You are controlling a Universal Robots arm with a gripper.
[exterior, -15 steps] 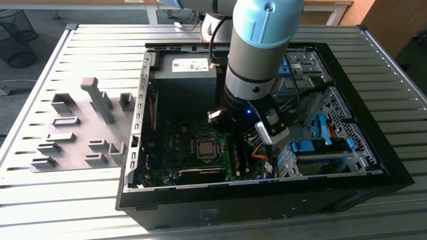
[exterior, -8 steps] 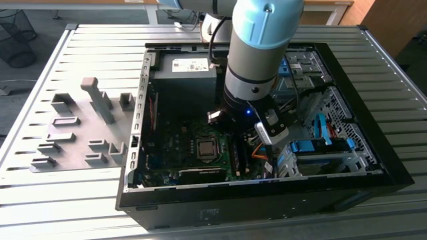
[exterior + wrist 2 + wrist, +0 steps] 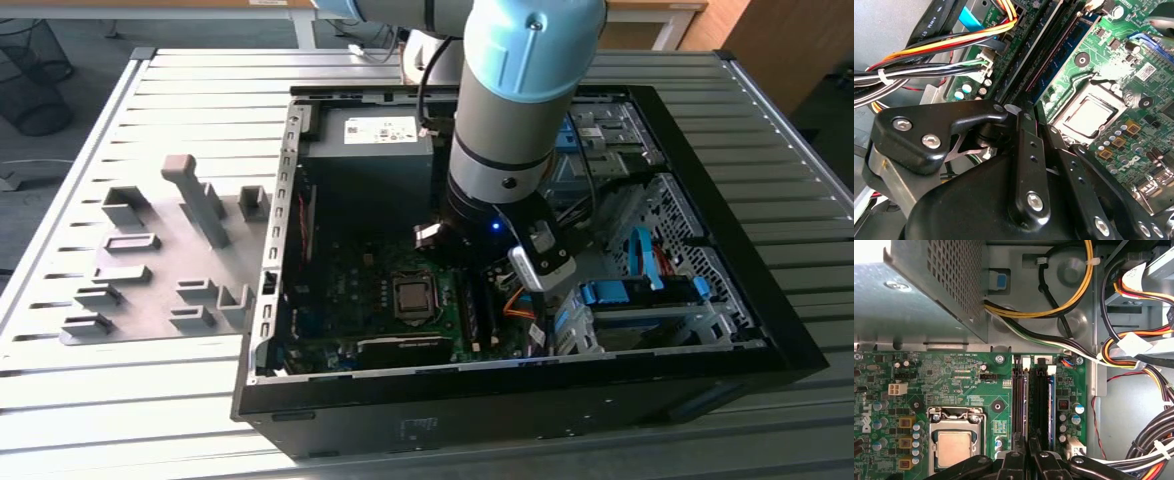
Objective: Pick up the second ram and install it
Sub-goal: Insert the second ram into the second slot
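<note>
The second ram (image 3: 1023,410) stands on edge in a black slot of the green motherboard (image 3: 969,385), a thin strip running straight to my fingers. My gripper (image 3: 1028,462) sits low over that slot, shut on the ram's edge with its two black fingers (image 3: 1026,150) pressed close. Another blue-edged ram (image 3: 1051,405) (image 3: 1066,55) sits in a slot two rows over. In the exterior view my gripper (image 3: 470,265) hangs inside the open computer case (image 3: 534,395), just beside the processor socket (image 3: 414,297).
A grey power supply box (image 3: 919,285) and bundles of coloured cables (image 3: 1134,350) crowd the slots' far end and side. Blue drive brackets (image 3: 641,295) fill the case at the exterior view's right. A grey fixture plate with blocks (image 3: 160,260) lies on the table beside the case.
</note>
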